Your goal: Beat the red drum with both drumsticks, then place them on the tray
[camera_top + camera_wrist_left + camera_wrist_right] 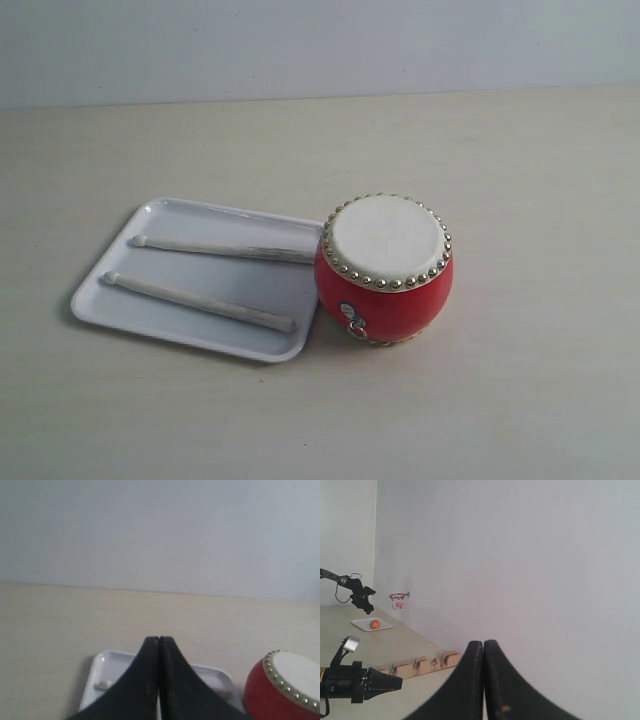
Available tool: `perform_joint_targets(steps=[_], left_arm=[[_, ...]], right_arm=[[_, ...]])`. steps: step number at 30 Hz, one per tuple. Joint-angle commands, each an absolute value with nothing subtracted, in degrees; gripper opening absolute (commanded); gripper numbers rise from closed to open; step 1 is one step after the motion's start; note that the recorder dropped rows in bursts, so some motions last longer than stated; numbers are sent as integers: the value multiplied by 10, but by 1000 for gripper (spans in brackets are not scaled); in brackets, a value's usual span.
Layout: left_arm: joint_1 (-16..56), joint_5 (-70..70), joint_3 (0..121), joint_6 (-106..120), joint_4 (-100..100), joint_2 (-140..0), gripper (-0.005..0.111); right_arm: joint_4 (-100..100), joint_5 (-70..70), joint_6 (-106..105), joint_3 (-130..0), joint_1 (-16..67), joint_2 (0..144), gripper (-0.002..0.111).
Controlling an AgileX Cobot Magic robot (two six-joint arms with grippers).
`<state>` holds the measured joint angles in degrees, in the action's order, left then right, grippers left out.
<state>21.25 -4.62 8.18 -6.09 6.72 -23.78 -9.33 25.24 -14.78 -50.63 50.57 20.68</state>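
Note:
The red drum (pixel 385 270) stands on the table with its cream skin up, touching the right end of the white tray (pixel 115 310). Two pale drumsticks lie side by side in the tray, one farther back (pixel 222 248) and one nearer the front (pixel 198 302). Neither gripper shows in the exterior view. In the left wrist view my left gripper (pixel 159 641) is shut with nothing held, well above the tray (pixel 100 667) and beside the drum (pixel 285 690); one stick's tip (pixel 103 684) shows. My right gripper (pixel 483 644) is shut and empty, facing a wall.
The pale table top (pixel 500 150) spreads all round the tray and drum. In the right wrist view I see another black arm (pixel 355 685), a row of wooden blocks (pixel 417 666), a far tray with an orange ball (pixel 375 624) and a small hoop (pixel 397 599).

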Motion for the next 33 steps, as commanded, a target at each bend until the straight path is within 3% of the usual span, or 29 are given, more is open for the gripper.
perform_joint_targets(steps=[1,16,33], left_arm=[[211,-51,56,-14,62,-191,0],[63,81,55,-155,10,-92,0],[56,97,0,-108,-43,-58,0]], right_arm=[[-96,247,-148,-504,506,206,0],[-101,247,-148,-504,506,206,0],[-101,247,-148,-504,506,206,0]])
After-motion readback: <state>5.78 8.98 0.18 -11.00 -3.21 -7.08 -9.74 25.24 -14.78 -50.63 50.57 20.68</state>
